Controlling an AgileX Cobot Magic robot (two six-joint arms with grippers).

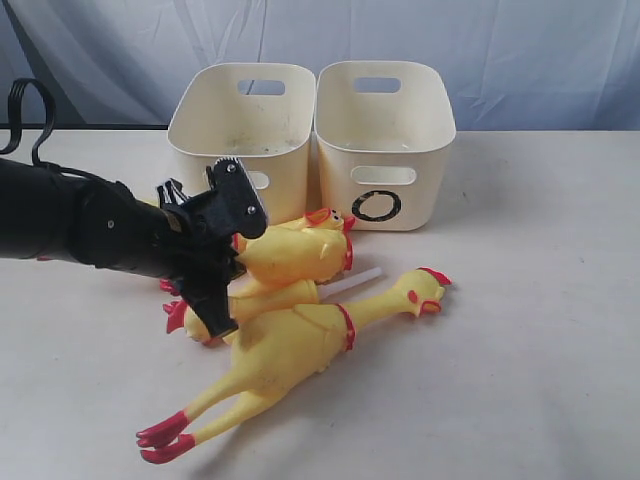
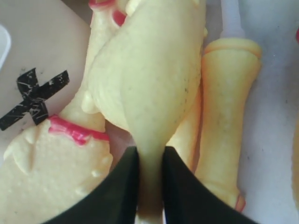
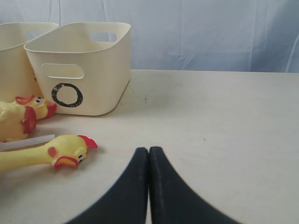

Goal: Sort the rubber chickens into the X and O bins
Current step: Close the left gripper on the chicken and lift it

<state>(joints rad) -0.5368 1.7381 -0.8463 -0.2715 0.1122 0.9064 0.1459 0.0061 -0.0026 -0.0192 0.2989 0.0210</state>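
Since the whole job is getting the rubber chickens into the right tubs, here's what I'm seeing. The worktop (image 1: 540, 350) is carrying everything. The two cream bins are sitting side by side toward its back edge, the O bin (image 1: 385, 130) on the right and the X bin (image 1: 240, 120) on the left. The left arm (image 1: 80, 225) is blocking that one's front, but the wrist cam is showing the black X (image 2: 32, 98).

The chickens are lying in a heap mid-worktop, just in front of the bins, with the biggest chicken (image 1: 285, 350) sprawling nearest the front edge.

The left gripper (image 2: 150, 158) is pinching the tapered end of the top chicken (image 2: 154, 79), jaws narrow with yellow rubber squeezed between them. I can't tell if that's neck or legs. The right gripper (image 3: 148, 156) is hanging over bare worktop, jaws pressed together, nothing in them. A white tube (image 1: 350, 284) is poking out of another chicken.

I'm guessing these are light, hollow and squashy. That thin end looks like the sensible hold, though the long body will probably be flopping around.
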